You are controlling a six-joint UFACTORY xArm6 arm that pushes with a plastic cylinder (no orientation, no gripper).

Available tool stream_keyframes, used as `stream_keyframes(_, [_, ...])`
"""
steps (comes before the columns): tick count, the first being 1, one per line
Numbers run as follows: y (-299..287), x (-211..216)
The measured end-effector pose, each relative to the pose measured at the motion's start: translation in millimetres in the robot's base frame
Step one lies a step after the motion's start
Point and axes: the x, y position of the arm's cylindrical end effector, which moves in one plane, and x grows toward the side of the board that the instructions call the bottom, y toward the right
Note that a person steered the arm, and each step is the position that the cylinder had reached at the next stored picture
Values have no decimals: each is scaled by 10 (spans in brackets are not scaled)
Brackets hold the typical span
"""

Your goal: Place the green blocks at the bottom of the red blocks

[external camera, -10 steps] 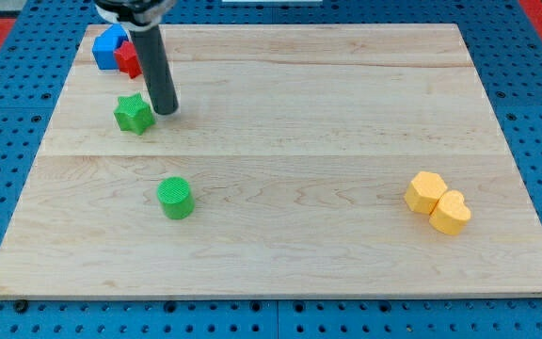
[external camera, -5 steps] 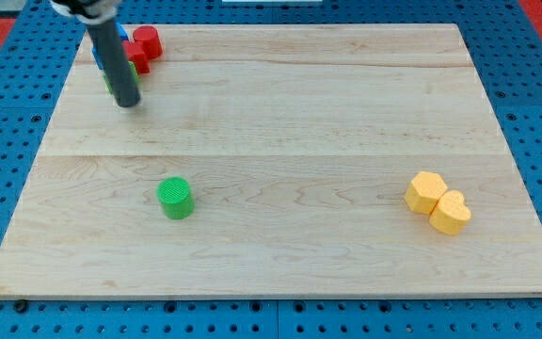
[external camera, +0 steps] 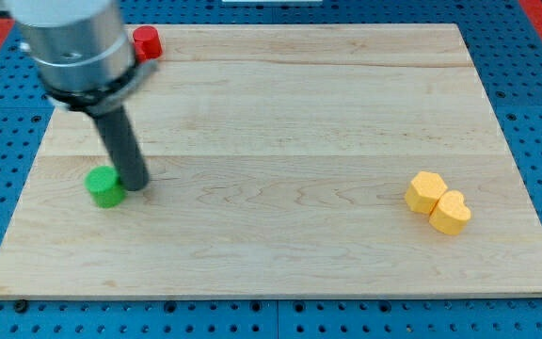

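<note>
A green round block point(external camera: 104, 186) sits at the view's left, below the middle. My tip point(external camera: 135, 184) stands just to its right, touching or almost touching it. A red round block point(external camera: 146, 42) shows at the view's top left, partly behind the arm. The arm's grey body hides the top left corner, so the other red block, the green star block and the blue block do not show.
Two yellow blocks lie together at the view's right: a hexagon-like one point(external camera: 426, 191) and a heart-shaped one point(external camera: 451, 213). The wooden board point(external camera: 299, 113) lies on a blue perforated table.
My tip has moved from the top left blocks down to the green round block. That block has slid to the view's left. The arm now hides the top left corner.
</note>
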Motion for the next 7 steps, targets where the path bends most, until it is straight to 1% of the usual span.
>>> stream_keyframes(1, [43,213])
stream_keyframes(2, [-249,254])
stream_keyframes(3, [-676,-5])
stream_keyframes(4, [-427,187])
stream_keyframes(5, [-895,590])
stream_keyframes(6, [-1249,510])
stream_keyframes(7, [-920,350])
